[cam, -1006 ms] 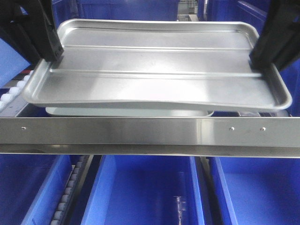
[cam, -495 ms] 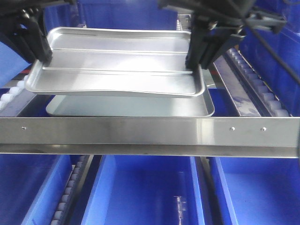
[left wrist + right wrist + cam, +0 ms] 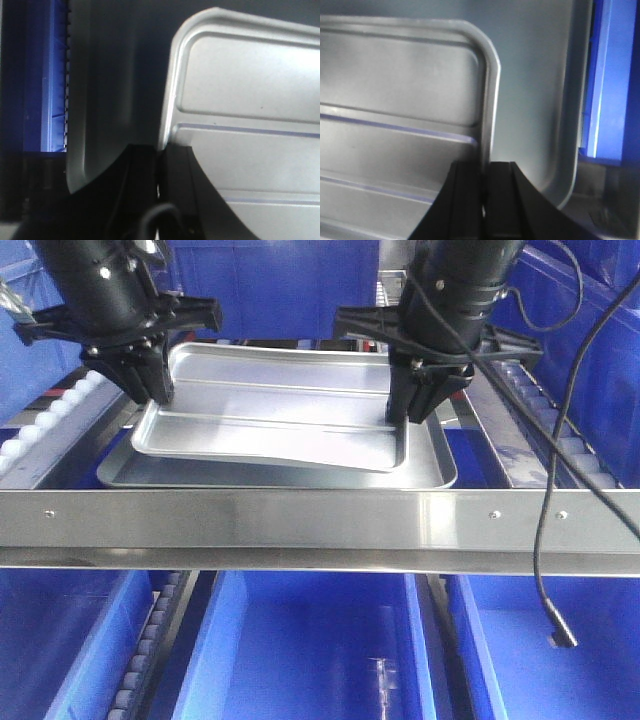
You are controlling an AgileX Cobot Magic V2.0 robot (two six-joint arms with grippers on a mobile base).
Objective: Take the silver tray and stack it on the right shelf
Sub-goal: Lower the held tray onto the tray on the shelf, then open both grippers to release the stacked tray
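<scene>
I had two grippers on one silver tray (image 3: 270,425). My left gripper (image 3: 150,388) was clamped on the rim of its left short side, and my left wrist view showed that rim caught between my two black fingers (image 3: 175,200). My right gripper (image 3: 412,410) was pinched the same way on the right short rim, which ran down into the narrow slit between those two fingers (image 3: 500,200).

There were two trays in all. The one I held hung tilted just above a second tray (image 3: 440,472) that lay flat on the shelf (image 3: 320,520). I could not tell whether the held tray's front edge touched the lower one. Both wrist views showed the lower tray's floor and rounded corner beyond the held rim.

The shelf's shiny front rail carried three small screws (image 3: 494,513), one on the left and two on the right. White rollers (image 3: 40,425) lined each side of the lane. Three blue bins (image 3: 310,650) sat below the rail. One black cable (image 3: 560,540) dangled from my right arm, past the rail.
</scene>
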